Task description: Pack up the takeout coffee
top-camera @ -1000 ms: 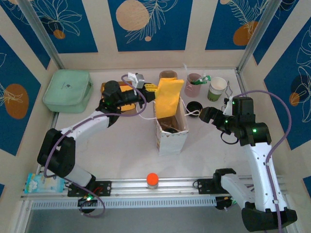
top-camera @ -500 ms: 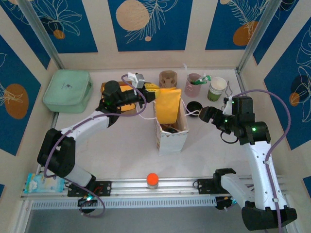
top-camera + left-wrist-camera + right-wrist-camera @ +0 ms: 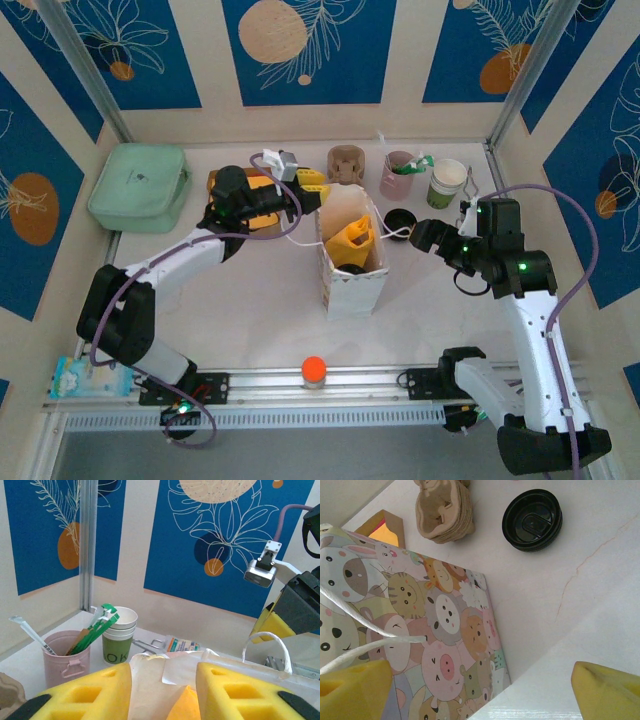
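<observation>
standing just beside bag (image 3: 352,290), takeout coffee (image 3: 400,218)

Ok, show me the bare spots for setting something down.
Bare table lies left of the paper bag, and in front of it toward the orange ball. Crowded at the back right: pink cup, green cups, takeout coffee.

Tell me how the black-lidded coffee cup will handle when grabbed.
The coffee cup is small with a black lid, so a hard squeeze might dent it or loosen the lid. It stands upright on the table, so a sideways push may tip it. Its fill is hidden; weight is uncertain.
</observation>
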Robot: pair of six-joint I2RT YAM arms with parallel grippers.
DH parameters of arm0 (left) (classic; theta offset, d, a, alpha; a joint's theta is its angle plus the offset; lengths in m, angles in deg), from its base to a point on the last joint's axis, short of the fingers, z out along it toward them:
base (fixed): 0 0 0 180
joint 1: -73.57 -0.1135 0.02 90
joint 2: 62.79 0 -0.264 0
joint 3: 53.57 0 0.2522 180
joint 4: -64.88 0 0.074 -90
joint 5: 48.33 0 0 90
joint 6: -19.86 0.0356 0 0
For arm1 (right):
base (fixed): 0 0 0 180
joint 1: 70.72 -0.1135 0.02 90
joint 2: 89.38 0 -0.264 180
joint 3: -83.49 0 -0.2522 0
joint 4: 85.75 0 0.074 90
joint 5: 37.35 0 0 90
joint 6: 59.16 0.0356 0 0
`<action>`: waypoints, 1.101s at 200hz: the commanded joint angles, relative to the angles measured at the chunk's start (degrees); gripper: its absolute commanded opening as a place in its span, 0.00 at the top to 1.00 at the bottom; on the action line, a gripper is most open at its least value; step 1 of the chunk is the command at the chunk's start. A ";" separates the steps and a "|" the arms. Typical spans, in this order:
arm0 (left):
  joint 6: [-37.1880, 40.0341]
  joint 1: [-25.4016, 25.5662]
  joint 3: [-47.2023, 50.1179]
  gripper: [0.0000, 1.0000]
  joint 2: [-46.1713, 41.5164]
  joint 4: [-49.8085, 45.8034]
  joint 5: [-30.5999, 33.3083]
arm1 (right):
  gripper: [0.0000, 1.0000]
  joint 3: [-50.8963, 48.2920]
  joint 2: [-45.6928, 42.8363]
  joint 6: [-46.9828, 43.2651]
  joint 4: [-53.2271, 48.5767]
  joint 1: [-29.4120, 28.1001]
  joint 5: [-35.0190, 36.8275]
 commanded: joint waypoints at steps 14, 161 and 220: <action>0.64 0.69 -1.88 0.56 -2.51 -0.01 0.92 | 0.06 0.13 -0.26 0.20 -0.05 -0.60 -1.77; 10.01 0.78 1.56 0.02 -17.53 -19.89 27.93 | 0.01 2.87 0.34 -4.13 0.62 -2.69 2.72; 15.32 1.23 9.13 0.00 -26.11 -27.15 43.67 | 0.01 2.62 -1.53 -8.34 5.22 -4.42 8.31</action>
